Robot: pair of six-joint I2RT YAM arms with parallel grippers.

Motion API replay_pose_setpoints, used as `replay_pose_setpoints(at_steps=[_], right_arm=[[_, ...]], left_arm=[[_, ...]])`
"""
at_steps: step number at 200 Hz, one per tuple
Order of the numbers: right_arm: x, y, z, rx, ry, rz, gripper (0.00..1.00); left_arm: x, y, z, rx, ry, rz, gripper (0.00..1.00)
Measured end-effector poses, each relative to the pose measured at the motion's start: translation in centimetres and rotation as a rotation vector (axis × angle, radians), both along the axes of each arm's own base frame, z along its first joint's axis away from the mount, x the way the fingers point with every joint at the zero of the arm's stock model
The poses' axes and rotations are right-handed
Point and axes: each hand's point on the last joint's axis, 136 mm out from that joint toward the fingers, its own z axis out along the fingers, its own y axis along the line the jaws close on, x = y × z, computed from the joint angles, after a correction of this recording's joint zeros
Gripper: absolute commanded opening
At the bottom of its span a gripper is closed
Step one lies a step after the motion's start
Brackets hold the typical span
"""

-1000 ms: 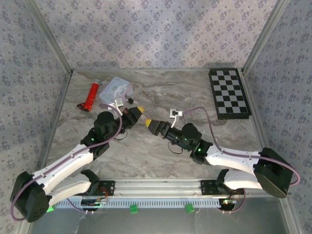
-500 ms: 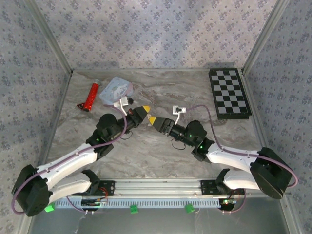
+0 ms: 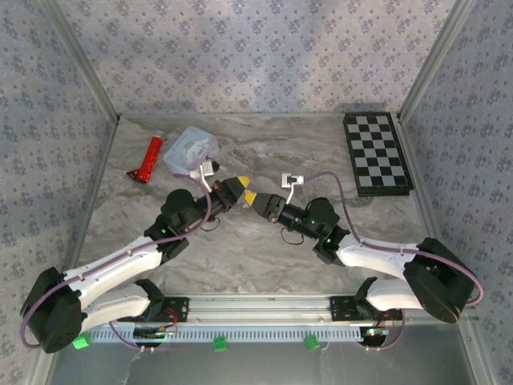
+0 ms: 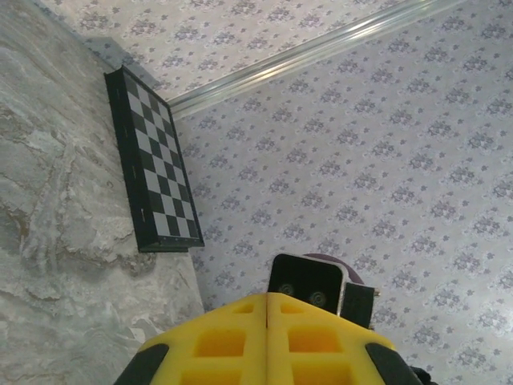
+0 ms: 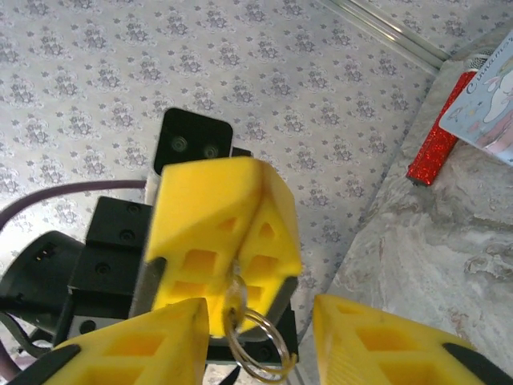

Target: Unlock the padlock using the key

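My left hand [image 5: 231, 303] is pinched shut, key ring [image 5: 240, 314] dangling low centre; padlock hidden, can't tell where. My right hand [image 5: 260, 341], half open, should close squarely on the ring without tugging.

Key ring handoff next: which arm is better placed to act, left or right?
Right. The right gripper meets the left gripper tip to tip, jaws open on either side of the key ring hanging from the left's shut fingers. The left is busy holding it, so the right probably moves.
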Motion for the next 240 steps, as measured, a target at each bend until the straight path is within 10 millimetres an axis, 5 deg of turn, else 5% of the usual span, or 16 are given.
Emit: replay_pose_setpoints(at_steps=[44,240], right_arm=[[0.1,-0.3,0.5,0.01,-0.007,-0.003,0.28],[0.0,-0.1,1.0,0.016,-0.015,0.009,0.15]], left_arm=[[0.2,0.0,-1.0,-0.003,0.023,0.009,0.0],[-0.5,-0.5,0.0,-0.046,-0.008,0.008,0.0]])
